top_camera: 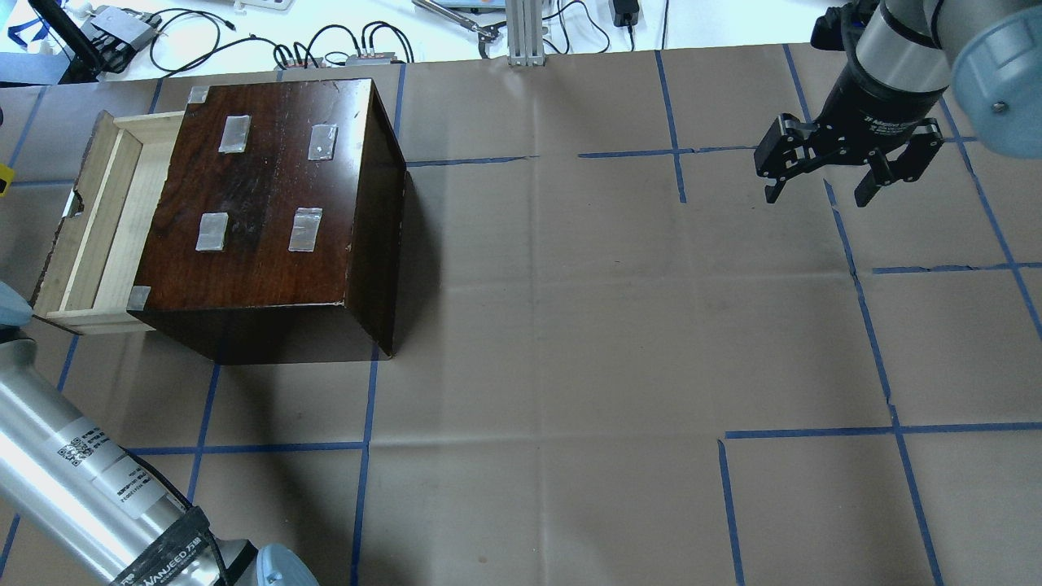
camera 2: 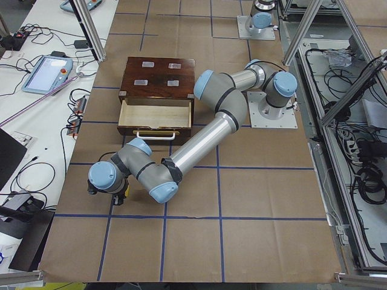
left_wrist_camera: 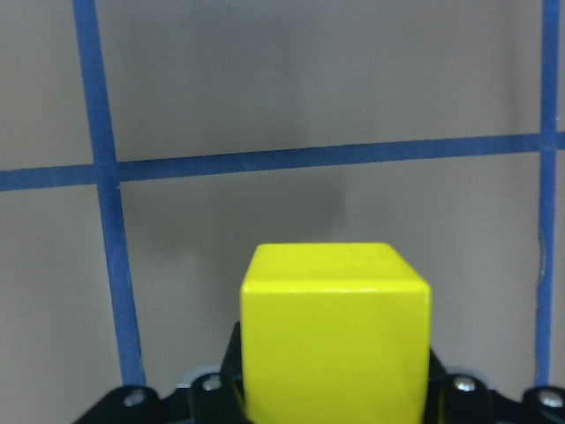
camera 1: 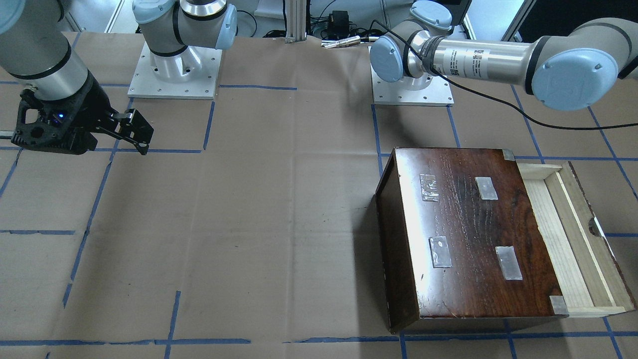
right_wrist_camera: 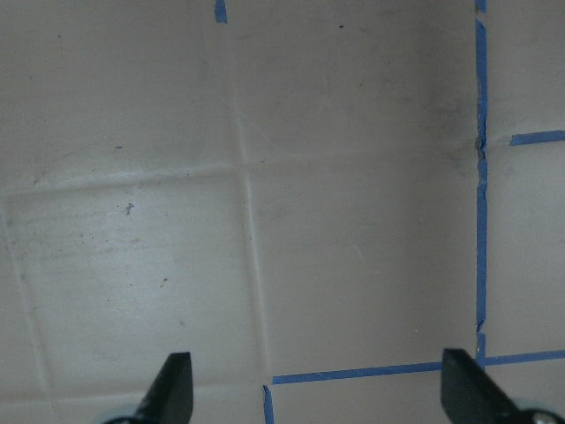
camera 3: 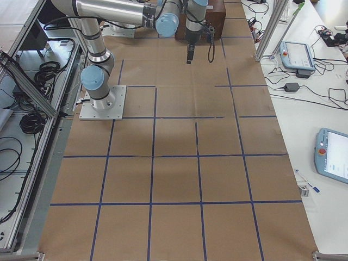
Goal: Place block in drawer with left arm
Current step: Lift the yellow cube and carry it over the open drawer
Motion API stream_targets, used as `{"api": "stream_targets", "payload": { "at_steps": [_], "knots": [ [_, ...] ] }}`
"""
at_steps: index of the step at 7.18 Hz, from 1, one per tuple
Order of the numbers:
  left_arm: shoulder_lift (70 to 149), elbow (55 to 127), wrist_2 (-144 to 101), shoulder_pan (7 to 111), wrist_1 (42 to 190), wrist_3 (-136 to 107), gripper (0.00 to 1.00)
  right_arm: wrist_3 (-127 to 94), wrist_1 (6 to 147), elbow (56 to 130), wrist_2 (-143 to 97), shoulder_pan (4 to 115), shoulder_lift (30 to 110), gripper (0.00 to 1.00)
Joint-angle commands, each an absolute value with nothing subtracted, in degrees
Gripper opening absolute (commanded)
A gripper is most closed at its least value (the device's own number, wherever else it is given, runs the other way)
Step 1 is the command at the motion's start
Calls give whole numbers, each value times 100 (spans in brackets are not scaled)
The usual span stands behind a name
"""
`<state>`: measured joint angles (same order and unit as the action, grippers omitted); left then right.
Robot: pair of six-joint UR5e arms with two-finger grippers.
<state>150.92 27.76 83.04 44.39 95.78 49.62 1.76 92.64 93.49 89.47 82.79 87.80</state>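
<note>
The yellow block (left_wrist_camera: 335, 331) fills the bottom middle of the left wrist view, held in my left gripper (camera 2: 116, 193) above the brown paper, with its shadow on the paper beneath. A sliver of it shows at the overhead view's left edge (top_camera: 3, 179). The drawer (top_camera: 98, 220) is pulled out of the dark wooden box (top_camera: 269, 203), and its pale tray (camera 1: 573, 239) holds nothing. My left gripper hangs out beyond the drawer's front panel (camera 2: 154, 134), apart from it. My right gripper (top_camera: 818, 194) is open and empty, far off on the table's other side.
The box top carries several strips of clear tape (camera 1: 441, 252). Blue tape lines (top_camera: 366, 448) grid the brown paper. My left arm's long silver link (camera 2: 199, 142) runs past the box's side. Cables and a teach pendant (camera 2: 45, 72) lie on the side bench.
</note>
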Motion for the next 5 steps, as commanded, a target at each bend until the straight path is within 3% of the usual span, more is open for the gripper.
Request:
{"api": "stream_targets", "payload": {
  "at_steps": [1, 5],
  "knots": [
    [14060, 4218, 8384, 4447, 9590, 4913, 22, 176, 9264, 9352, 8947, 8279, 8780, 100],
    [11440, 7937, 8437, 4491, 7424, 4606, 23, 176, 9264, 9352, 8947, 8279, 8780, 100]
  ]
}}
